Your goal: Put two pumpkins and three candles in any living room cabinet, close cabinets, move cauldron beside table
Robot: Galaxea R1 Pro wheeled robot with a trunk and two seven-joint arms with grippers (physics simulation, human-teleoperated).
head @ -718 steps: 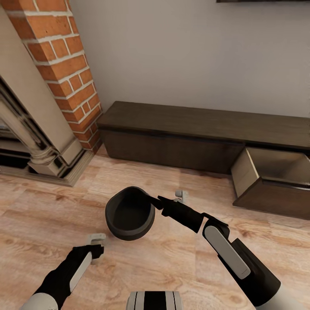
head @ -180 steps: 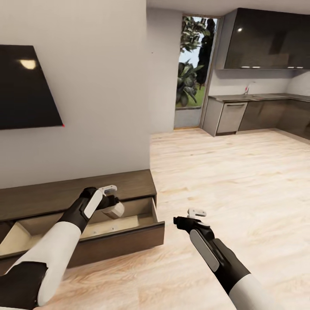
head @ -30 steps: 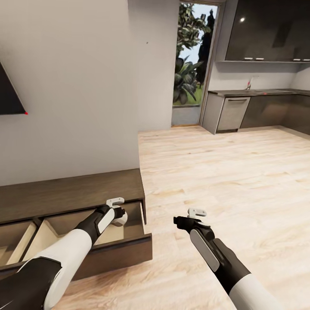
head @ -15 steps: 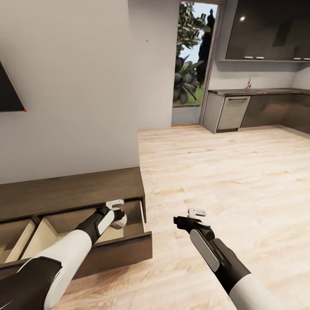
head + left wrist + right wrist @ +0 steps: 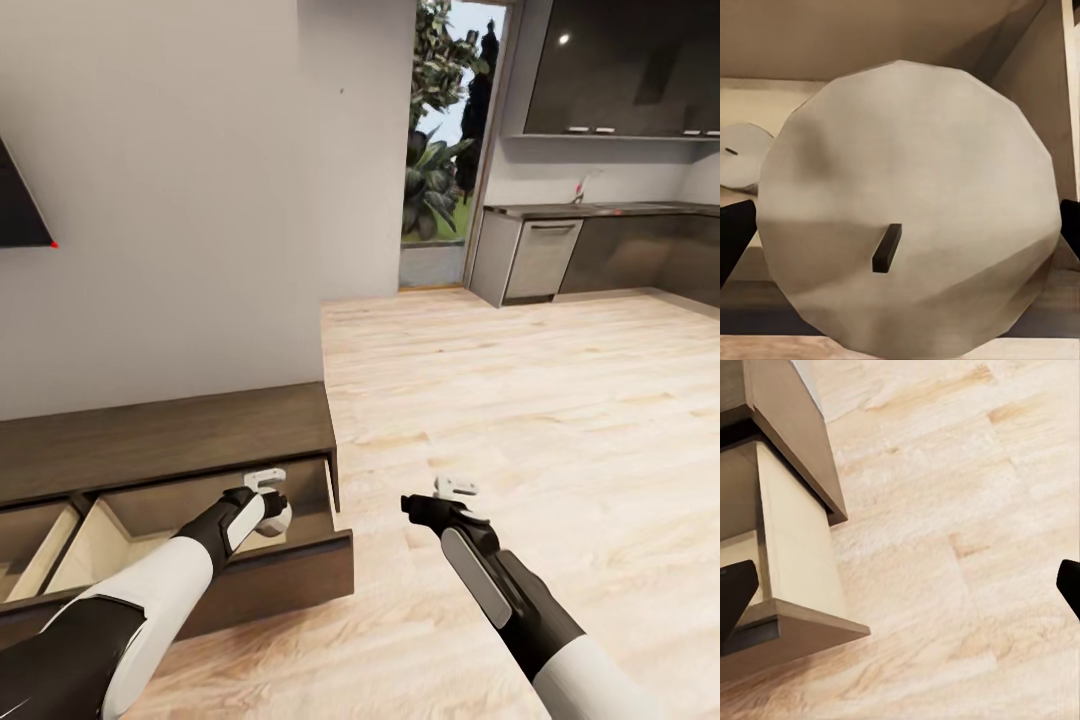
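Candle (image 5: 904, 225) clamped in your left gripper (image 5: 272, 505) over the open cabinet (image 5: 200, 440) drawer (image 5: 300, 570) | another candle (image 5: 739, 154) already inside | just lower and release | right gripper (image 5: 440, 492) spread wide, holding nothing

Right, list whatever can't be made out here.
- Head view: left tool hides most of the candle.
- Left wrist view: held candle blocks the drawer floor; a second candle is partly hidden.
- Head view: the drawer front hides its inside.

Cream candle (image 5: 907, 202), dark-brown cabinet (image 5: 170, 440), pale wood-grain floor (image 5: 520, 400)
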